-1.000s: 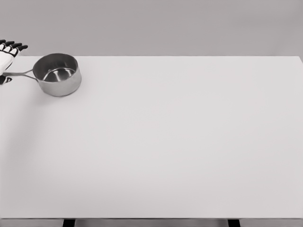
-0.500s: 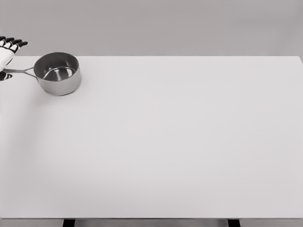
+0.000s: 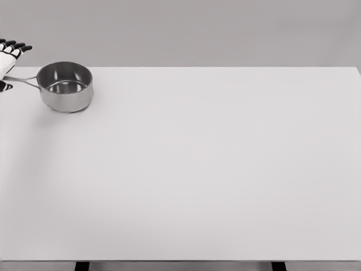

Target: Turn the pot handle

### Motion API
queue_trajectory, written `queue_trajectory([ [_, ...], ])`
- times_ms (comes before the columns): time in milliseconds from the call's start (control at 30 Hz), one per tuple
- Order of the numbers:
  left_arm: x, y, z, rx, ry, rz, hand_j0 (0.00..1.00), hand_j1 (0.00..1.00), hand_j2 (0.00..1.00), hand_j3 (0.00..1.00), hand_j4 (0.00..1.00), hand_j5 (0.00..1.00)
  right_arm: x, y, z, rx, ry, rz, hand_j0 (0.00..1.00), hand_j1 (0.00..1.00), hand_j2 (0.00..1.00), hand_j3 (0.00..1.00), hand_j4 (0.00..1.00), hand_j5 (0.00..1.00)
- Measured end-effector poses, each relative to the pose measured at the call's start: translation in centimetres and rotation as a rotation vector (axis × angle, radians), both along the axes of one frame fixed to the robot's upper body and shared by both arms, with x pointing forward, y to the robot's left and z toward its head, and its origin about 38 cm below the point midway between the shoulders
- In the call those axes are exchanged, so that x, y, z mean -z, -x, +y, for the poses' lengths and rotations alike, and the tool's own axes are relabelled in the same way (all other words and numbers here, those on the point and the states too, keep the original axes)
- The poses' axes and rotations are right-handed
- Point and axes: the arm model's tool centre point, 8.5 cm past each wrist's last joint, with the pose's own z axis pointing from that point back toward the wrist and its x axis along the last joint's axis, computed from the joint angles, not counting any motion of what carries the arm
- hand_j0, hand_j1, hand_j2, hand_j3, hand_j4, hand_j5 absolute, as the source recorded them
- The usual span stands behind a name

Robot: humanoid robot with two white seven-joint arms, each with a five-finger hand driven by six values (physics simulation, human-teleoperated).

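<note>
A shiny steel pot (image 3: 65, 87) stands upright on the white table (image 3: 203, 169) at its far left corner. Its thin handle (image 3: 21, 79) points left and slightly away from me. My left hand (image 3: 7, 62) shows only partly at the picture's left edge, right at the handle's end, which runs out of frame there. The crop hides whether the hand grips the handle. My right arm is out of view.
The table's far edge runs just behind the pot, and its left edge lies close to the handle's end. Two dark table legs (image 3: 82, 266) show below the near edge.
The left hand has moved up the picture, away from me. The handle's end swung with it, and the pot slid slightly left and farther back.
</note>
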Motion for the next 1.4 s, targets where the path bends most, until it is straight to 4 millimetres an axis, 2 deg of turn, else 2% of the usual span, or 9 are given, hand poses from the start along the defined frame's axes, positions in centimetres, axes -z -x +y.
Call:
queue_trajectory([
  [367,0.4,0.3,0.5,-0.011,-0.002,0.015,1.0,1.0,1.0,1.0,1.0,1.0,0.0,0.0,0.0,0.0,0.0,0.0,1.0,1.0,1.0,1.0,1.0,1.0],
  [800,0.5,0.9,2.2,-0.046,-0.004,0.026,1.0,1.0,1.0,1.0,1.0,1.0,0.0,0.0,0.0,0.0,0.0,0.0,1.0,1.0,1.0,1.0,1.0,1.0],
  [1400,0.6,0.3,1.2,-0.031,0.001,0.032,1.0,1.0,1.0,1.0,1.0,1.0,0.0,0.0,0.0,0.0,0.0,0.0,1.0,1.0,1.0,1.0,1.0,1.0],
])
